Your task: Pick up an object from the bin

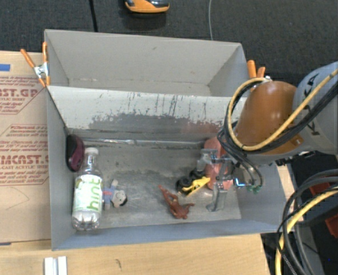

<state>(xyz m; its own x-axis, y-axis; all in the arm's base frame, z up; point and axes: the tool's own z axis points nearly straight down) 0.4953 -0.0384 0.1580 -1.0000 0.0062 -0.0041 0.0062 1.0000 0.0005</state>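
My gripper point(216, 201) hangs low in the bin's front right corner, close to the floor. Just to its left lies a small yellow and black thing point(192, 184), touching or nearly touching the gripper's side. A red-brown toy figure point(176, 203) lies a little further left, towards the front wall. A pinkish thing point(212, 144) shows behind the gripper against the right wall, partly hidden by the arm.
A clear plastic bottle with a green "hint" label point(87, 196) lies along the left wall. A dark maroon thing point(74, 152) sits behind it. A small grey and blue toy point(115, 197) lies beside the bottle. The arm's orange cover and cables hang over the right rim.
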